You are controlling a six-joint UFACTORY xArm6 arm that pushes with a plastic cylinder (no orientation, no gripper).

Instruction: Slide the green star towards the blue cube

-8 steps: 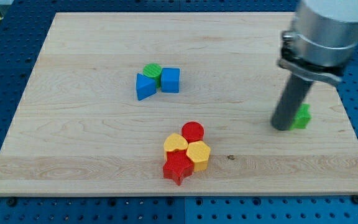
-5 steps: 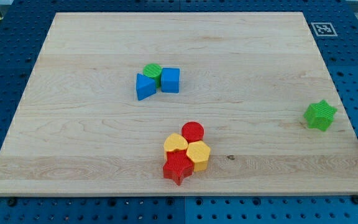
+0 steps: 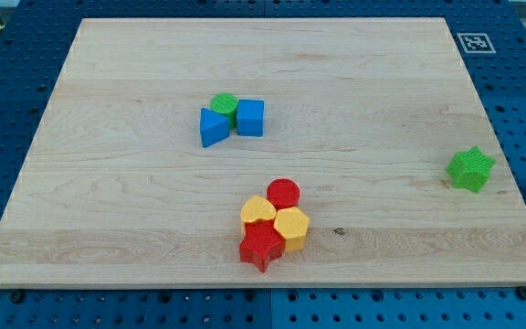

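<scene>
Since earlier, green star moved right.

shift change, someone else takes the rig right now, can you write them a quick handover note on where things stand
My tip: barely in view, only a dark sliver at the view's right edge, off the board.
Green star: near the board's right edge, untouched by anything.
Blue cube: upper middle, packed with a blue wedge-like block and a green round block.
Done: nothing visible; star is far from the cube.
Left: get to the star's right and push it left and slightly up.
</scene>
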